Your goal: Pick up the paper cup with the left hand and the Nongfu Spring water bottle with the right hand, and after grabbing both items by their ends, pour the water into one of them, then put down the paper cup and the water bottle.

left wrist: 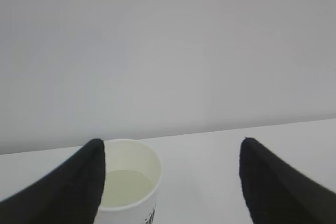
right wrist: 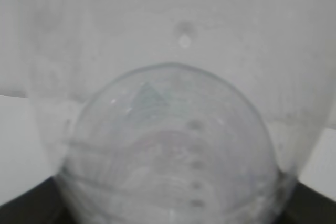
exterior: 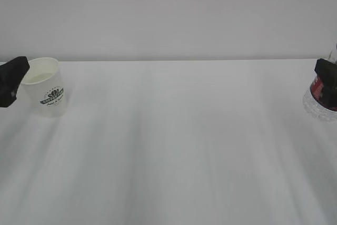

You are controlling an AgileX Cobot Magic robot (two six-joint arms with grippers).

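Standing apart: one paper cup [exterior: 47,94], one Nongfu Spring water bottle [exterior: 317,98].

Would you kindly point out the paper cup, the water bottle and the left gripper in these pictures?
paper cup [exterior: 48,94]: exterior view, on its white side wall by the green logo.
water bottle [exterior: 315,105]: exterior view, on its clear lower body.
left gripper [left wrist: 170,182]: left wrist view, midway between its two black tips.

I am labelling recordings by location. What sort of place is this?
Probably a lab test bench: a bare white table against a blank wall, holding only a paper cup and a water bottle.
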